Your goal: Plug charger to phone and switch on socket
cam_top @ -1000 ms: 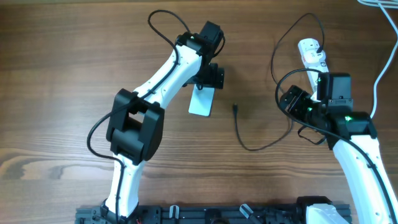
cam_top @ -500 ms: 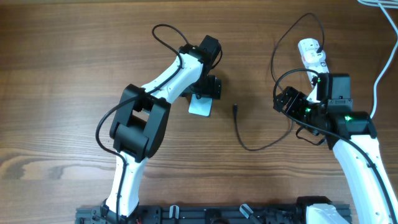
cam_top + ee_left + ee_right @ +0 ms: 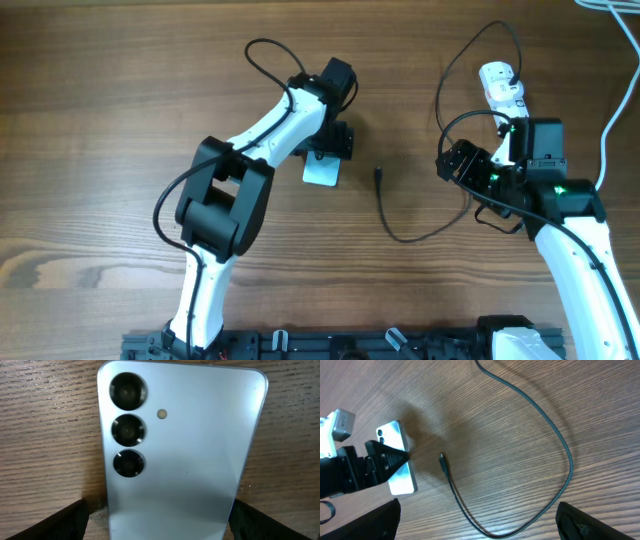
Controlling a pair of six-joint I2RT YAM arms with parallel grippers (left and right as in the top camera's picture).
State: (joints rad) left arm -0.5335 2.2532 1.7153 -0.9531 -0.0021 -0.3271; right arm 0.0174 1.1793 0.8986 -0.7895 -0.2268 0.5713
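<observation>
Left jaws: spread wide either side of the phone's [image 3: 175, 450] lower end, clamping nothing that I can see; a sliver of desk [image 3: 100, 100] shows beside one finger.
Right jaws: fully apart, empty, above the charger [image 3: 568, 467] loop.
Phone: face down on the desk, port end hidden.
Plug tip [image 3: 378, 174]: flat on the desk near the phone, not touching.
Socket [image 3: 500, 85]: far right, partly under the right arm [image 3: 570, 230].
Risk: an uneven squeeze could skid or twist the phone. The thin plug may slip a pinch. The charger's loop by the right arm could snag.
</observation>
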